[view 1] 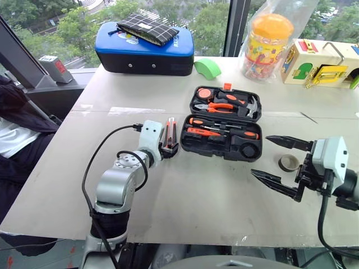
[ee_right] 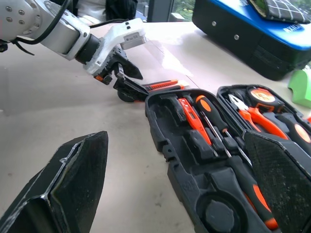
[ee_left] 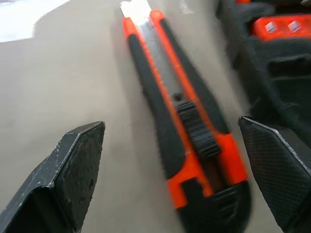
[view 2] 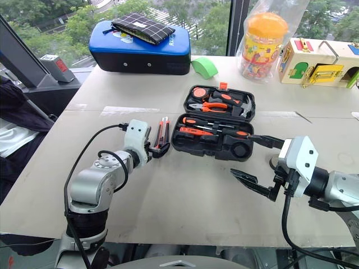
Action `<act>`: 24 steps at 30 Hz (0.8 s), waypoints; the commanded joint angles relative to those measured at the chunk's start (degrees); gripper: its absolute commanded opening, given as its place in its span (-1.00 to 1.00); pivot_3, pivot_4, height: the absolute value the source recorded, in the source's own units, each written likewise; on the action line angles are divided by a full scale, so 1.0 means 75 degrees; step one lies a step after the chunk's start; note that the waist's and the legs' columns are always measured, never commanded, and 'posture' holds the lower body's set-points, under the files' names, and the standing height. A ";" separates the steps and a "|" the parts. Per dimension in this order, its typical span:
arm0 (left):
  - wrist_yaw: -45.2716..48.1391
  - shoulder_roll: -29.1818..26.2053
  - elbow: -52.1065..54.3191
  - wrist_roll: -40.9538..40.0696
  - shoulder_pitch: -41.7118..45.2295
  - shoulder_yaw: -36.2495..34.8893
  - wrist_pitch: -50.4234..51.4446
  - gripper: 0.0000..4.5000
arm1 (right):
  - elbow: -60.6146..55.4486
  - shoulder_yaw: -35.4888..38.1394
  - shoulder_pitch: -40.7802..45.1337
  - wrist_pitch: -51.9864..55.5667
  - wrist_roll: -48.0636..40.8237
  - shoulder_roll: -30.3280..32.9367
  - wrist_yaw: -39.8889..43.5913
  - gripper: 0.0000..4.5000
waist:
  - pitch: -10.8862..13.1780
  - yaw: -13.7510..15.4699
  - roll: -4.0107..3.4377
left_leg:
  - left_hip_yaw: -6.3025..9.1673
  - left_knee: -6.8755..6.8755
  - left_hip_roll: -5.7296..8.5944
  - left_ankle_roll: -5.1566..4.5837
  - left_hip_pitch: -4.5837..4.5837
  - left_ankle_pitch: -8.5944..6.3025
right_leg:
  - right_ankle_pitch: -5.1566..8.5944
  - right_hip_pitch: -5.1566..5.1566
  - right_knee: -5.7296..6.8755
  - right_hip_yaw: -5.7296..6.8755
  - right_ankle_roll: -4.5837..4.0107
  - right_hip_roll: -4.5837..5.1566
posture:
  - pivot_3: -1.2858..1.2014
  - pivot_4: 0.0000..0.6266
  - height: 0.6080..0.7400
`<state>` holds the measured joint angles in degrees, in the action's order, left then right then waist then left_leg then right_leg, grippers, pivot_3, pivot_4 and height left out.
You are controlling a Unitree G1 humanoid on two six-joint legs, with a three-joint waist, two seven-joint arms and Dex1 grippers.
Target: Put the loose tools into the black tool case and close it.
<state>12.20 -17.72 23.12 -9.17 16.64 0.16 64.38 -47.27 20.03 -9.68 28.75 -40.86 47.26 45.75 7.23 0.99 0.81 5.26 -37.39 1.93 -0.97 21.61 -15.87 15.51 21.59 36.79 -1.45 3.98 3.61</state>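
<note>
The black tool case [view 1: 192, 143] lies open mid-table. Screwdrivers [view 1: 224, 124] rest in its near half, pliers and a hammer in the lid. An orange-black utility knife [view 1: 171, 133] lies on the table just left of the case. My left gripper [view 1: 168, 148] is open at the knife's near end, and in the left wrist view the knife [ee_left: 184, 126] lies between its spread fingers [ee_left: 77, 165], touching neither. A small dark tape roll [view 1: 289, 163] sits on the table right of the case. My right gripper [view 1: 259, 155] hovers open beside the roll, empty.
A blue-and-black case [view 1: 145, 53] with a checked pouch on top stands at the back left. A green piece [view 1: 208, 68], an orange-lidded jar [view 1: 267, 45] and a wooden toy box [view 1: 320, 63] line the back edge. A person sits at the left [view 1: 14, 129].
</note>
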 commanded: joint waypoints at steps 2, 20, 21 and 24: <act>-0.0020 0.0080 -0.0291 0.0051 -0.0111 0.0148 -0.0360 0.63 | -0.0170 -0.0055 0.0094 0.0017 -0.0086 0.0083 -0.0040 1.00 | -0.0002 0.0001 -0.0003 | -0.0002 -0.0001 0.0002 0.0000 -0.0001 0.0000 | 0.0000 -0.0001 0.0000 -0.0002 0.0000 0.0004 | 0.03 -0.52 1.00; 0.8010 -0.2379 -0.4219 -0.0508 0.2987 0.1633 -0.6925 -0.26 | -0.0928 0.1633 -0.1659 0.0164 -0.0276 -0.0099 -0.0243 1.00 | 0.0000 0.0064 -0.0019 | -0.0013 0.0003 0.0022 0.0015 0.0010 0.0008 | 0.0001 -0.0005 -0.0033 0.0008 -0.0005 0.0020 | 0.03 -0.52 1.00; 0.8417 -0.2269 -0.5058 -0.0154 0.3447 0.1986 -0.7713 -0.26 | -0.1012 0.1885 -0.1912 0.0184 -0.0292 -0.0150 -0.0235 1.00 | 0.0000 0.0092 -0.0019 | -0.0013 0.0004 0.0025 0.0014 0.0012 0.0008 | 0.0001 -0.0006 -0.0033 0.0007 -0.0004 0.0023 | 0.03 -0.52 1.00; 0.8963 -0.1912 -0.6866 0.0425 0.4336 0.2472 -0.9197 -0.26 | -0.1192 0.2348 -0.2372 0.0216 -0.0456 -0.0270 -0.0302 1.00 | 0.0004 -0.0010 -0.0010 | -0.0008 0.0001 0.0032 -0.0009 0.0015 -0.0003 | 0.0000 -0.0004 -0.0032 0.0010 -0.0001 0.0014 | 0.03 -0.52 1.00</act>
<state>76.68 -33.17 -22.13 -8.34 45.79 17.73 2.85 -54.02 34.32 -26.58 30.60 -42.66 45.74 43.74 7.26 0.92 0.73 5.21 -37.37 2.16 -1.05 21.73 -15.89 15.51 21.57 36.54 -1.38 3.97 3.69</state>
